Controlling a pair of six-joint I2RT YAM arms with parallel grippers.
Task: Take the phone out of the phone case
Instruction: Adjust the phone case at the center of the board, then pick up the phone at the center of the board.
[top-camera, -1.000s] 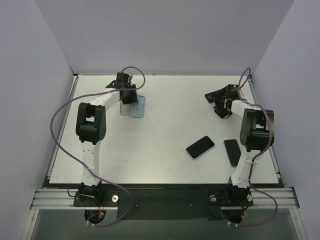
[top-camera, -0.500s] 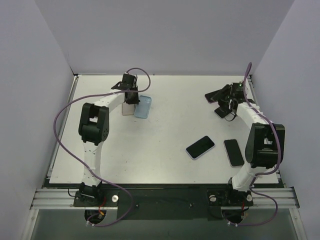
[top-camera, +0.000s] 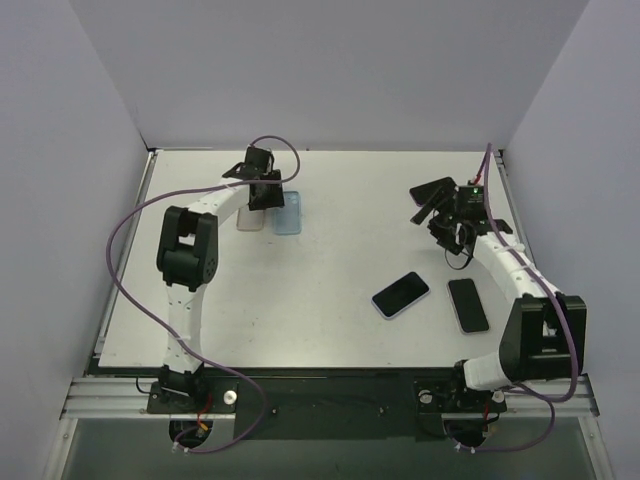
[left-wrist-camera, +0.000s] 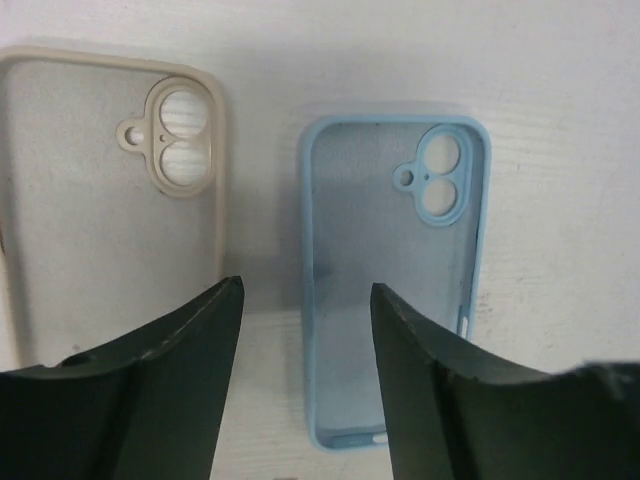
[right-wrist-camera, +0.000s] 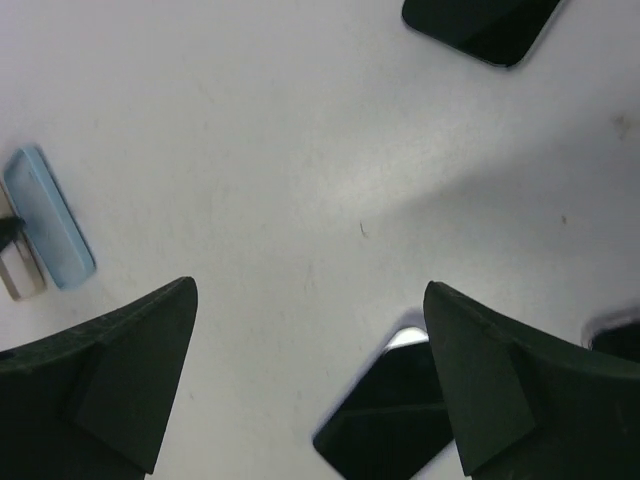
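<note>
Left claw gapes empty above blue case, its lower corner hidden.

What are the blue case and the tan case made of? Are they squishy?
The blue case looks like soft silicone or rubbery plastic: matte, with rounded edges and a dull lining inside. The tan case looks like the same kind, matte too. Squishiness is only a guess from the look.

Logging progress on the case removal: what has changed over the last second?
The right arm drew back, its elbow swinging toward the near edge; the open right hand rose and moved sideways. The left hand and blue case shifted slightly right. The beige case and three phones stayed put.
</note>
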